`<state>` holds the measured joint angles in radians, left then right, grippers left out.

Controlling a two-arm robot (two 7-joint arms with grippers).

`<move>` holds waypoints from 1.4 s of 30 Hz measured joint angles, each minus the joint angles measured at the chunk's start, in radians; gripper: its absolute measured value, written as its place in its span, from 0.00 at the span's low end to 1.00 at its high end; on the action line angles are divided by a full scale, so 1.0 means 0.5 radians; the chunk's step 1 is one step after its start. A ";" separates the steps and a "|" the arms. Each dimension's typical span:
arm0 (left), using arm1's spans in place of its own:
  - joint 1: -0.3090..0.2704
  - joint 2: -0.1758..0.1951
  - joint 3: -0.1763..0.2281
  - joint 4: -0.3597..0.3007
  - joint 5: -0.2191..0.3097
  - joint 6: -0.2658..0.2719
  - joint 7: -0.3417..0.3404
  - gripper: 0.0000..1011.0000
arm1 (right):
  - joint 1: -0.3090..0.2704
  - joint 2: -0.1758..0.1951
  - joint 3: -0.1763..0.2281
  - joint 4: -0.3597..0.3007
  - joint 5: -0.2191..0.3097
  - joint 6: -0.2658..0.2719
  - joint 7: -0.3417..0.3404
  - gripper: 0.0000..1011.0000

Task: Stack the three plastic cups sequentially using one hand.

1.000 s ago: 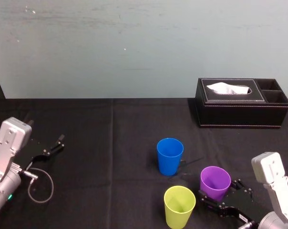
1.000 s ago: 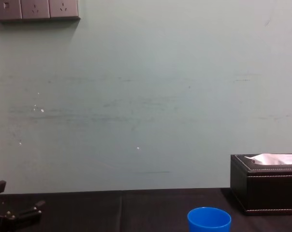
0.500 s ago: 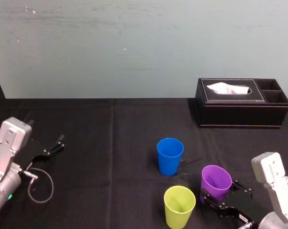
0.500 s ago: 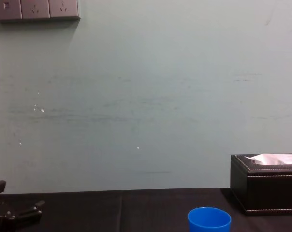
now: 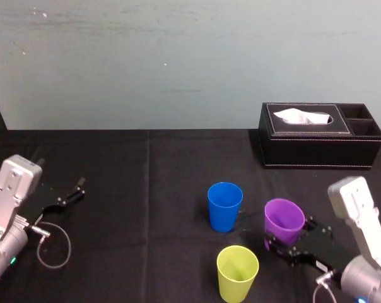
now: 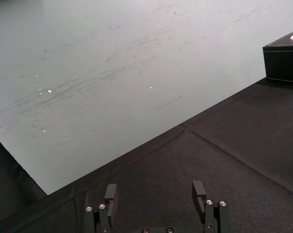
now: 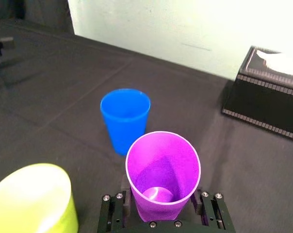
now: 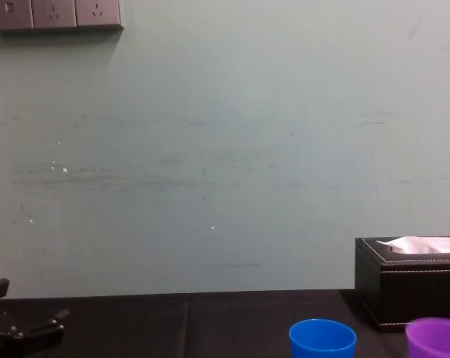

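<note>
- Clamping the purple tapered plastic cup about midway up its wall, the black flat-fingered right gripper is seen at the near right of the black-clothed table, one finger pressed on each side of the cup.
- The purple cup is held mouth-up with a slight lean and is judged to be raised just clear of the cloth. Its rim is caught at the lower right of the chest view.
- The bright blue plastic cup is found upright just left of the held cup, with a narrow gap between them. The yellow-green plastic cup stands nearer, to the near left.
- The left gripper is parked on the far left with its fingers spread wide and nothing between them.
- The black leather tissue box is set well apart at the far right.
- Risks are judged as follows:
  - The blue cup could be clipped and toppled if the purple cup is carried across too low.
  - The smooth taper could slide out of a grip placed about midway up the wall.
  - A leaning cup could catch on the other rim and jam instead of nesting.
  - The yellow-green cup could be brushed by the fingers on a sideways pass.
</note>
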<state>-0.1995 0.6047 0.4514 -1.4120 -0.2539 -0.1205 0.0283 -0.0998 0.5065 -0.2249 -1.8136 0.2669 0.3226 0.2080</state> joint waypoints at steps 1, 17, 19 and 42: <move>0.000 0.000 0.000 0.000 0.000 0.000 0.000 0.99 | 0.037 0.000 0.001 -0.007 -0.003 0.037 0.017 0.71; 0.000 0.000 0.000 0.000 0.000 0.000 0.000 0.99 | 0.533 -0.088 -0.039 0.034 0.060 0.350 0.206 0.71; 0.000 0.000 0.000 0.000 0.000 0.000 0.000 0.99 | 0.570 -0.101 -0.058 0.053 0.061 0.357 0.213 0.71; 0.000 0.000 0.000 0.000 0.000 0.000 0.000 0.99 | 0.755 -0.214 -0.258 0.290 0.051 0.341 0.240 0.71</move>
<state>-0.1995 0.6047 0.4514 -1.4120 -0.2539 -0.1205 0.0283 0.2778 0.3995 -0.3538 -1.6685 0.2924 0.4931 0.3278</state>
